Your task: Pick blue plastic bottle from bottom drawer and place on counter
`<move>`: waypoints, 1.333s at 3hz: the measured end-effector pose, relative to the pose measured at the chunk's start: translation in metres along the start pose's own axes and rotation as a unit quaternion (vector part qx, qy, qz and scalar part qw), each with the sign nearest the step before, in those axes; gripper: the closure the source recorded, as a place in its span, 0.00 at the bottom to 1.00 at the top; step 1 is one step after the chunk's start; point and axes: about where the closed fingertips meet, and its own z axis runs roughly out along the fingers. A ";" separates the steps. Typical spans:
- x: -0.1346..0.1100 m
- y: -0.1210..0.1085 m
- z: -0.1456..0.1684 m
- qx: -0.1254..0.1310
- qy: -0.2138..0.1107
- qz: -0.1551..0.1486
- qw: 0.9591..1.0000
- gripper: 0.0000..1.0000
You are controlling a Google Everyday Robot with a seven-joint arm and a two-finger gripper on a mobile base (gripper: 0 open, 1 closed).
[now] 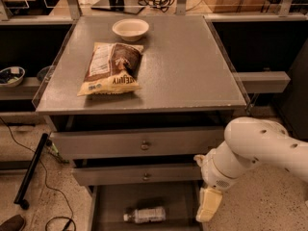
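The blue plastic bottle [144,214] lies on its side on the floor of the open bottom drawer [173,198], white cap pointing left. My gripper [209,205] hangs from the white arm [260,150] at the drawer's right edge, to the right of the bottle and apart from it. It holds nothing that I can see. The counter [187,66] is the speckled grey top above the drawers.
A yellow-brown snack bag [113,69] and a white bowl [130,29] sit on the counter's left and back. Two knobbed drawers [144,146] stand slightly pulled out above the bottom one. A dark side shelf holds a bowl [9,75]. A black pole and cables [31,170] lie on the floor at left.
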 end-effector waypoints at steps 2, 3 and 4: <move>-0.002 0.002 0.013 0.003 -0.002 0.002 1.000 0.00; -0.007 -0.002 0.029 0.011 -0.006 0.002 1.000 0.00; -0.006 -0.018 0.059 0.010 -0.011 0.011 1.000 0.00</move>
